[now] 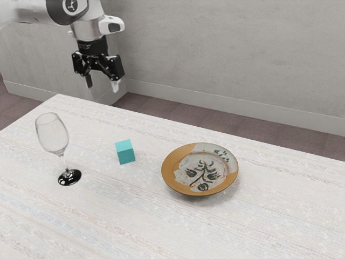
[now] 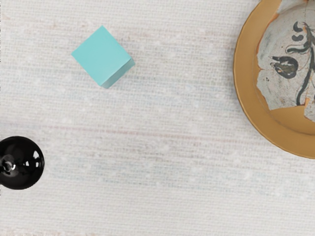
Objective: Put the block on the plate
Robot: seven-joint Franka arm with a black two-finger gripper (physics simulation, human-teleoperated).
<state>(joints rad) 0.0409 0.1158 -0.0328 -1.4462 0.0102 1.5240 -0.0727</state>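
Nearest on the pale bench, a clear wine glass with a glossy black foot stands upright to the exterior view's left of the block. The ochre-rimmed plate, painted with a dark plant, lies apart from the block, to the exterior view's right. The teal block itself sits on the bench, off the plate. Beyond the block and well above it hangs the gripper, jaws spread wide, gripping nothing. Farthest back is the grey wall.

Plate, glass partly outside wrist view
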